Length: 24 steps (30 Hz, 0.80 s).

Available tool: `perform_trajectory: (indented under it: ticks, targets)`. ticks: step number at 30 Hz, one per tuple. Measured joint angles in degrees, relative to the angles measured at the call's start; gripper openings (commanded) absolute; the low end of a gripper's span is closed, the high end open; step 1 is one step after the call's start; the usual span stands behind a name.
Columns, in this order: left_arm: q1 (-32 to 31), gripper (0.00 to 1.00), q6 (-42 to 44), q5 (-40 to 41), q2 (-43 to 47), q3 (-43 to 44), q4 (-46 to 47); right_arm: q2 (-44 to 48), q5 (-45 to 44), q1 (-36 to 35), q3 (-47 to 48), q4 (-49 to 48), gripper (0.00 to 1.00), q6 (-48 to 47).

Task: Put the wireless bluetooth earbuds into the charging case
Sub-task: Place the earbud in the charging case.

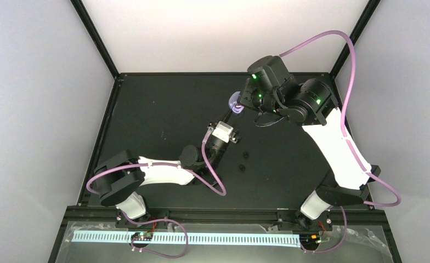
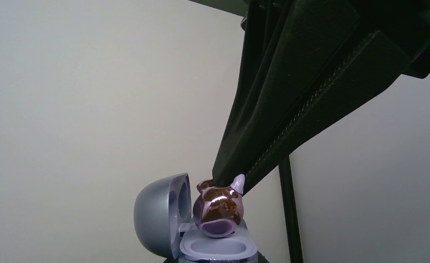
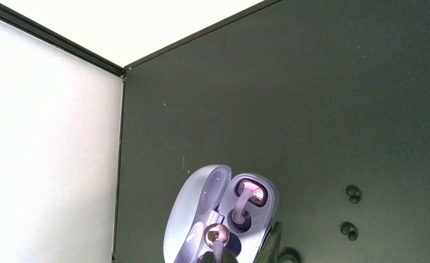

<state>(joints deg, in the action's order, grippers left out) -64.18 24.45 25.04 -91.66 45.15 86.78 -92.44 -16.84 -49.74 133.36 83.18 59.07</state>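
Left wrist view shows the right fingers [image 2: 256, 142] pinched shut on a glossy pink earbud [image 2: 218, 211] just above the open charging case [image 2: 153, 216], which the left fingers [image 1: 231, 115] clamp narrowly above mid-surface. Its twin [image 3: 250, 192] sits in the far socket, and two black buds [image 3: 354, 193] lie close together to the right. Held only by its tip, the bud could twist and miss its socket. A hard push could lever the case out of its hold.

Base of charging case [image 2: 218, 247] cut by the lower edge; black earbuds [image 1: 245, 155] mere specks from above.
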Motion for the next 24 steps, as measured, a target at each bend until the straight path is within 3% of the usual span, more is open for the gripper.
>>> perform_trajectory:
  ticks: [24]
  targets:
    - [0.0,0.02,0.3,0.0,-1.1,0.0,0.2,1.0,0.5,-0.1,-1.0,0.4,0.01,-0.2]
